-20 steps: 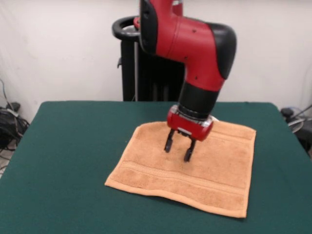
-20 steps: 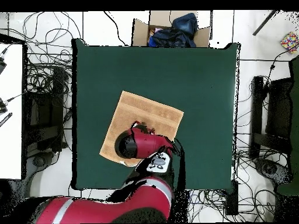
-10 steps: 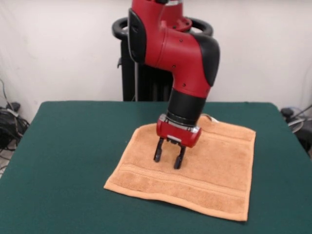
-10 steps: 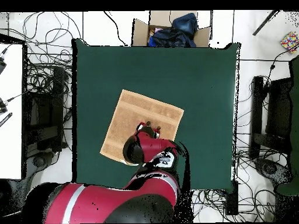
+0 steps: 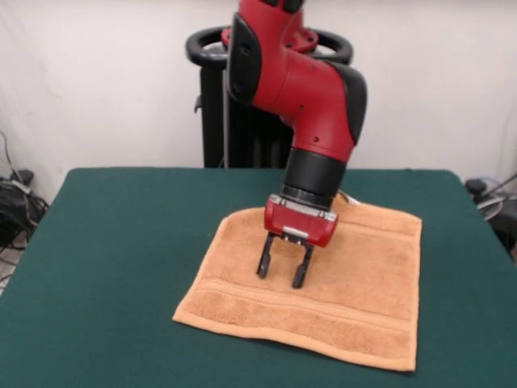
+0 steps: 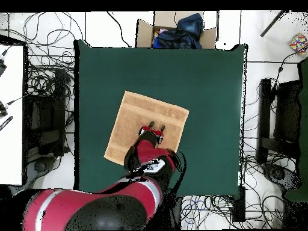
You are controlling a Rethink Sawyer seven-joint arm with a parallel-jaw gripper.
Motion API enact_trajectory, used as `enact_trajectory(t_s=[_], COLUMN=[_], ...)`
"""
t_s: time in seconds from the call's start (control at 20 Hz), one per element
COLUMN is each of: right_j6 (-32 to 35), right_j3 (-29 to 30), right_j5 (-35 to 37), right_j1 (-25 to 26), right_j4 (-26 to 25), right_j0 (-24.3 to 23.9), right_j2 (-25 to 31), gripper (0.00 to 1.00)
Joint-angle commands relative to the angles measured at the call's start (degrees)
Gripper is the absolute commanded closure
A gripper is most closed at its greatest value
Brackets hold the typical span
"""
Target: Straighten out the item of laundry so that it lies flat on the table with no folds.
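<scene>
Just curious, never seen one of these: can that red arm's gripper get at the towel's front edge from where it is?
Probably yes: the open gripper hangs over the towel, with nothing between it and the front edge.

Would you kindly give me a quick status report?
End effector open, above towel centre. Towel spread flat on table. Nothing in the way.

The towel (image 5: 323, 295) is matt, nubbly terry cloth with flatter woven bands. Under the towel, the table (image 5: 121, 267) top looks felt-like and dull. Above the towel, the arm (image 5: 311, 89) has a glossy, smooth shell.

Towel (image 5: 355, 279) on table (image 5: 121, 242) (end effector (image 5: 280, 275) above).
</scene>
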Motion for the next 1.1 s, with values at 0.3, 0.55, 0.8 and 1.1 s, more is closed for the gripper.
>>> enact_trajectory(t_s=[0.3,0.55,0.8,1.1], right_j6=[1.00,1.91,1.68,1.33], right_j3=[-8.19,-9.47,-9.39,-7.46], right_j5=[-13.45,-8.63,10.16,19.75], right_j1=[7.73,5.88,1.23,-3.33], right_j4=[10.37,4.97,-0.68,-2.11], right_j0=[5.04,3.07,-1.15,-3.72], right_j2=[-3.72,0.16,8.89,13.79], gripper=[0.00,0.00,0.00,0.00])
